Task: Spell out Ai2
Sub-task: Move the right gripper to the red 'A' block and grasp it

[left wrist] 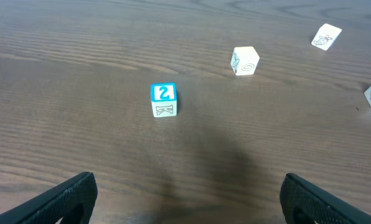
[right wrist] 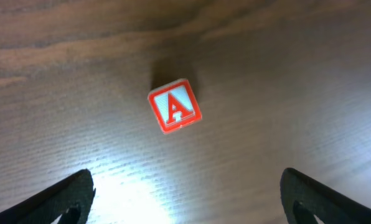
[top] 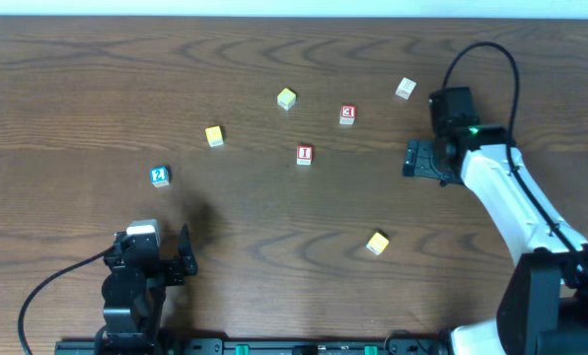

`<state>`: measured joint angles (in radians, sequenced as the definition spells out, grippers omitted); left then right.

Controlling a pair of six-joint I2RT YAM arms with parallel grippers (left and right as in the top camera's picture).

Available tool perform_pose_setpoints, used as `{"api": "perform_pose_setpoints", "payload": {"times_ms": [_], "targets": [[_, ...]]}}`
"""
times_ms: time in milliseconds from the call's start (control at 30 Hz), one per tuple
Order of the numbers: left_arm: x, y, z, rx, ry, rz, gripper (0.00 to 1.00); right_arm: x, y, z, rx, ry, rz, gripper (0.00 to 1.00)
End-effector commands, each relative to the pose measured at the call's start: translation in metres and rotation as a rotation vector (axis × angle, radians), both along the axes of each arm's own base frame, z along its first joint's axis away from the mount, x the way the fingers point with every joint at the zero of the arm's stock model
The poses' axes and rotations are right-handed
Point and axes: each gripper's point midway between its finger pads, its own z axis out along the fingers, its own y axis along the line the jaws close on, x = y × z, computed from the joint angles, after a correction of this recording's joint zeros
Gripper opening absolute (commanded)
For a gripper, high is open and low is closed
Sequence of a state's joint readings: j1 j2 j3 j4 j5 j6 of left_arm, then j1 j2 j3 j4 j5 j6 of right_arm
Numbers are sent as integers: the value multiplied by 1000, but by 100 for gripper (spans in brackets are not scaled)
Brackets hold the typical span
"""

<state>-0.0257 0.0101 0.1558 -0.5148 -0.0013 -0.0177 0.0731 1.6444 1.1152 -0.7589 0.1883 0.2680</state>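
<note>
A blue block marked 2 lies at the left of the table and also shows in the left wrist view. A red block marked I lies near the middle. A red block marked A lies flat on the table in the right wrist view, ahead of my right gripper, which is open and empty above it. In the overhead view the right gripper hovers at the right and I cannot pick out the A block. My left gripper is open and empty, well short of the 2 block.
Another red block, two yellow blocks, a yellow-green block and a white block are scattered over the brown wood table. The left wrist view shows pale blocks further off.
</note>
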Motion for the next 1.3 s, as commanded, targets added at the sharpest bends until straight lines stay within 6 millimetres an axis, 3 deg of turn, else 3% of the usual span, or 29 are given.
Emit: {"api": "perform_pose_setpoints", "payload": {"times_ms": [0,167,500,733,800,1133,1267], "targets": [[0,4,-5,22,8,10,95,6,4,-2,48,-16,91,93],[0,4,-5,22,8,10,95,14,5,-15,33,-7,140,92],[0,4,-5,22,8,11,95,8,2,-58,9,113,178,91],[0,4,-5,22,8,10,95,14,-2,-62,-7,100,189,70],[0,4,-5,22,8,10,95,16,-2,-64,-4,98,188,70],[0,4,-5,22,8,11,95,18,-2,-67,-5,94,195,45],[0,4,-5,22,8,11,95,19,-1,-67,-5,92,195,43]]}}
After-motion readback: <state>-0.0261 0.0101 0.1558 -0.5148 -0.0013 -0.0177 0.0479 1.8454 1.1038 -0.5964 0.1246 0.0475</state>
